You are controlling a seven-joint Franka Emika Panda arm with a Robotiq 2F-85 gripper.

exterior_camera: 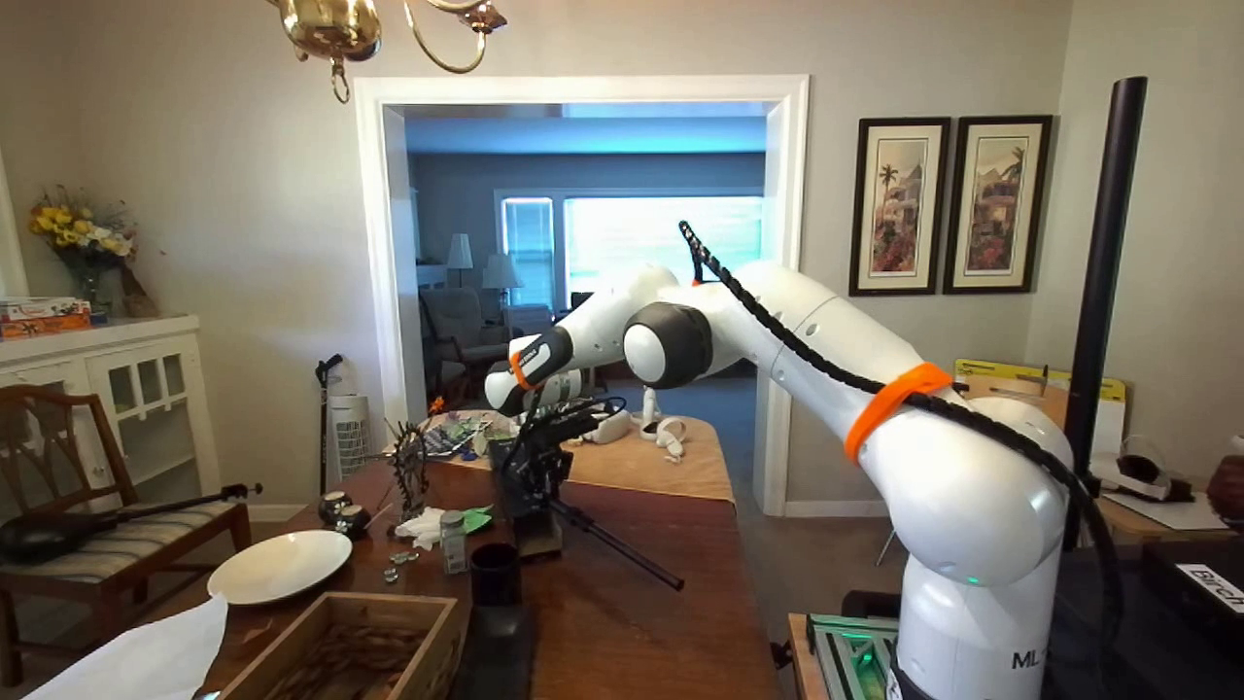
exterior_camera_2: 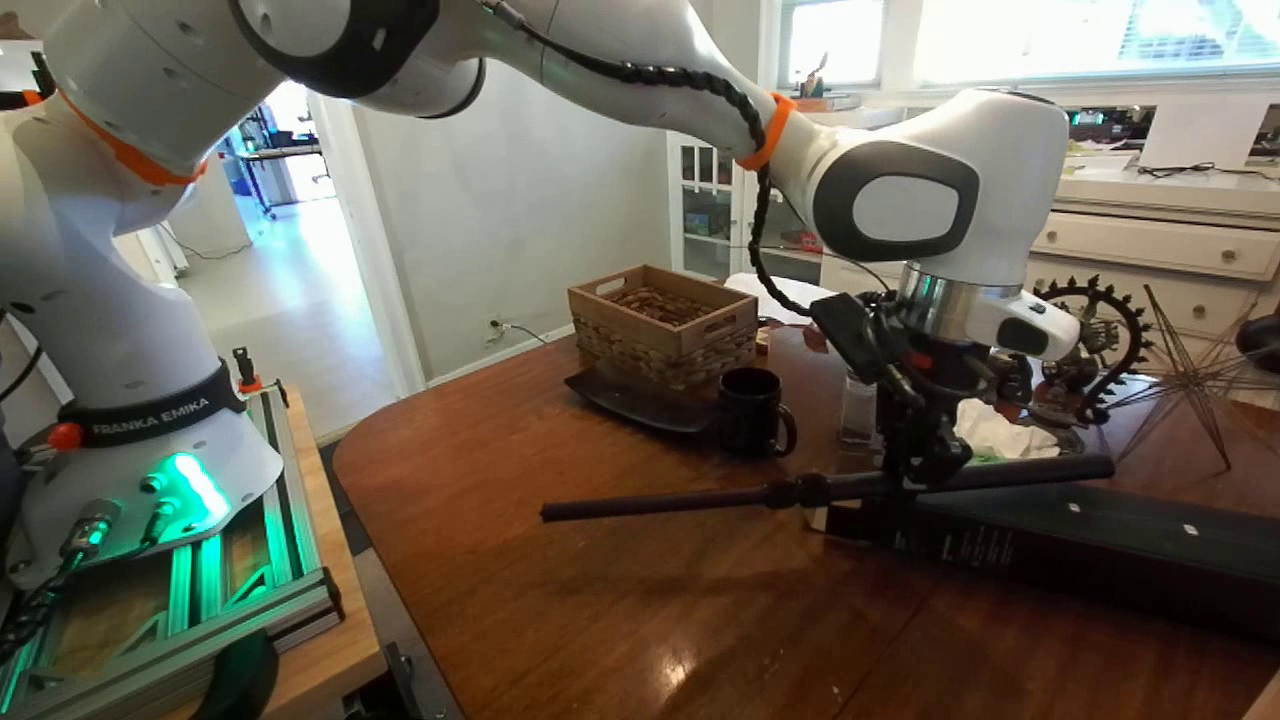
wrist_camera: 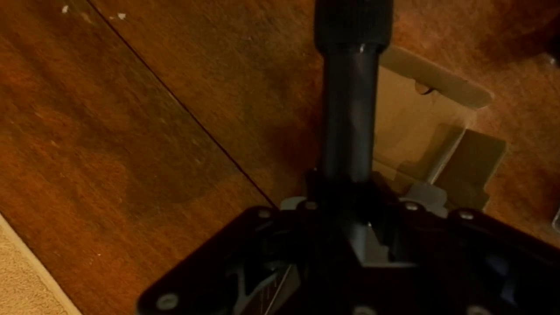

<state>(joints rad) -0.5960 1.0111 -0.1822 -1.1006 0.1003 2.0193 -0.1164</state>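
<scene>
Nearest me, in an exterior view, the wooden table (exterior_camera_2: 650,600) spreads out, with the robot's white base (exterior_camera_2: 235,460) off to its left, lit green. A long dark box (exterior_camera_2: 1100,565) lies on the table's right side. Above the box's left end, the gripper (exterior_camera_2: 922,468) points down, closed around a slim black rod (exterior_camera_2: 805,490). The rod sits nearly level in the grip: one end reaches left over the table, the other goes right above the box, and I can't tell whether it touches the box. In the wrist view, the rod runs out from the gripper, with the box's open cardboard flaps (wrist_camera: 420,118) below it and to its right.

A little farther back, to the gripper's left, stands a black mug (exterior_camera_2: 750,415), its handle to the right. Left of the mug lies a dark tray (exterior_camera_2: 635,402), just in front of a woven basket (exterior_camera_2: 660,355) with a wooden rim. Behind the gripper, to the right, I see a crumpled white cloth or paper (exterior_camera_2: 1003,432), then an upright toothed ring (exterior_camera_2: 1137,345) and a spiky wire star (exterior_camera_2: 1197,383). Farthest off are white drawers (exterior_camera_2: 1140,240) and a bright window (exterior_camera_2: 1050,45).
</scene>
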